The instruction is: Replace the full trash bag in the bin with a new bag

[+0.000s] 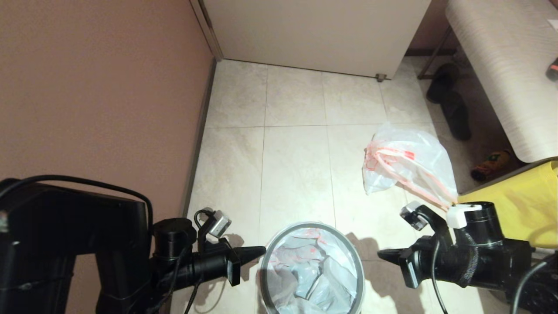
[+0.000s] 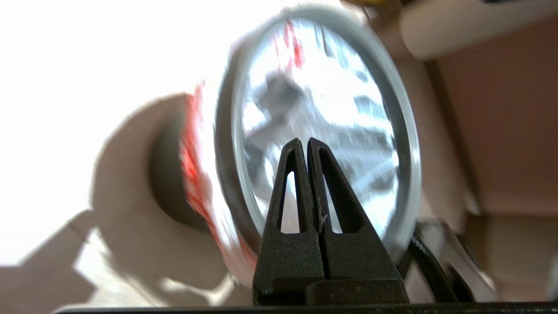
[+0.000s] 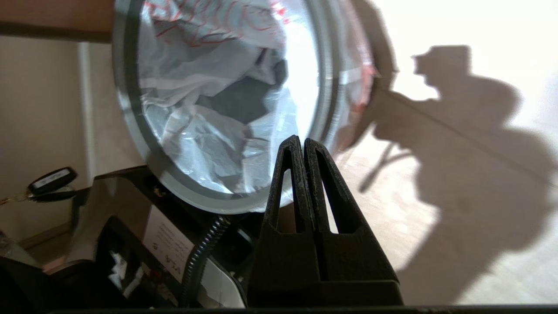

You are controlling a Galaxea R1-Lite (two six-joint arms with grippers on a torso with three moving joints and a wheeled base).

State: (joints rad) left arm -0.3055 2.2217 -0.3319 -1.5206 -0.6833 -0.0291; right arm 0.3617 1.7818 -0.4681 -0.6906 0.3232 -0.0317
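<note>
My left gripper (image 2: 304, 144) and my right gripper (image 3: 301, 141) are black plastic, matt and a bit grainy. The bin (image 1: 358, 266) has a smooth grey plastic hoop for a rim. The new bag (image 1: 311, 270) inside it is thin, see-through white plastic, crinkly and a little shiny. The full trash bag (image 1: 409, 163) is the same thin shiny plastic. The floor (image 1: 296, 148) is smooth pale tile. The yellow bag (image 1: 518, 205) looks like soft matt cloth. The wall (image 1: 96, 87) is matt.
</note>
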